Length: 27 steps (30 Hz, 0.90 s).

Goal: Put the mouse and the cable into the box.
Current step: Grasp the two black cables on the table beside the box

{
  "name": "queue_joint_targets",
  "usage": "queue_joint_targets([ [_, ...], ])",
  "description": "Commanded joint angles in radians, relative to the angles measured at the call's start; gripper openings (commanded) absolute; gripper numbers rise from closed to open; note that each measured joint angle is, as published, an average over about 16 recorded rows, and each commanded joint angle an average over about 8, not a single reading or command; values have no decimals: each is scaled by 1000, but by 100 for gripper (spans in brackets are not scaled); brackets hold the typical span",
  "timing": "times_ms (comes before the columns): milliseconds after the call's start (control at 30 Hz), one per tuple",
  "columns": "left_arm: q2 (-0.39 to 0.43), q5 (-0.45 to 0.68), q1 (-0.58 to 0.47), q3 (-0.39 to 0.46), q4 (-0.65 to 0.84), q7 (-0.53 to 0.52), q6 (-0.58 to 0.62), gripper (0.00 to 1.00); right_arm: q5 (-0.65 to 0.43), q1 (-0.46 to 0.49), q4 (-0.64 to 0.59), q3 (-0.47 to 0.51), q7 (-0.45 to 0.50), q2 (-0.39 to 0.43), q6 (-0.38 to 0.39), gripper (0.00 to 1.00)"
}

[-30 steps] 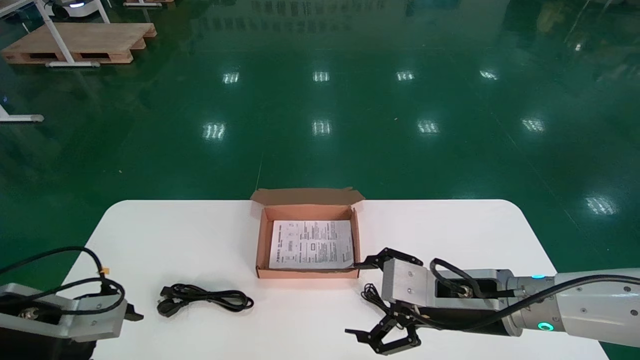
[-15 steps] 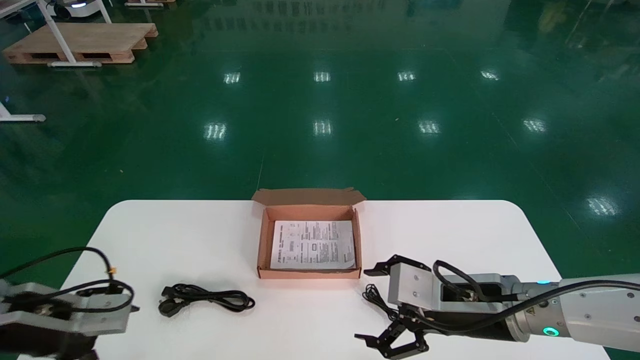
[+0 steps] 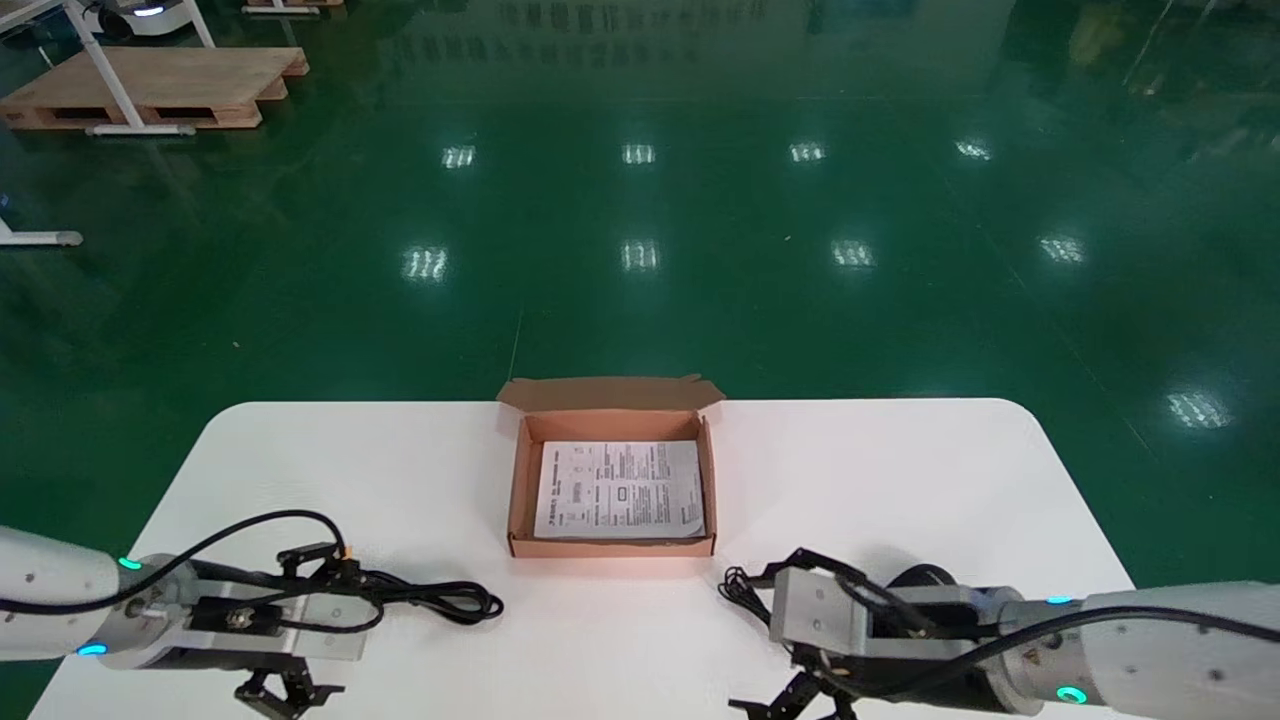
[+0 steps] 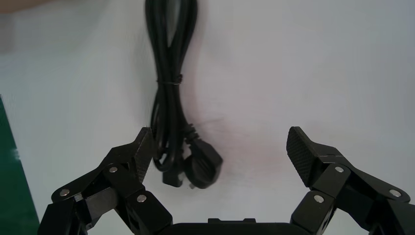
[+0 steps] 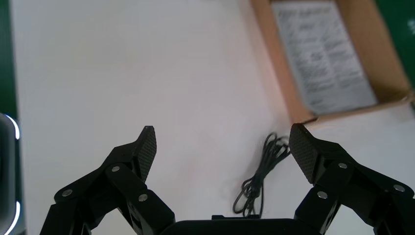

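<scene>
Black cable [image 3: 430, 597] lies left-to-right on the desk [image 3: 420, 470], left of the box [image 3: 610, 546], its left end at the left gripper [image 3: 330, 622]. Left wrist view: jaws spread wide, plug [image 4: 200, 166] between them. Right wrist view: right gripper [image 5: 222, 142] jaws spread above a thin cord [image 5: 259, 176].

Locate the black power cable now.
The black power cable lies on the white table on the robot's left in the head view, left of the cardboard box; its plug end sits between the fingers of the open left gripper.
</scene>
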Motion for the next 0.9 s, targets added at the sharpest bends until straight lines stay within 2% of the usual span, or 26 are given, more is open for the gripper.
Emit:
queue_joint_targets([
  [33,17,14,-3,1,38,12,-26,100,-51,-11,-8,-17,7,-17,35,100],
  [400,94,-27,-33,-18,210,96,-93,100,-252,-10,-68,-66,172,-110,152,100],
  [633,141,-27,-49,-14,293,139,-116,100,-333,-1,-71,-86,241,-133,166,100],
  [900,156,-27,-61,-14,331,154,-119,100,-366,-4,-64,-94,260,-139,175,100],
])
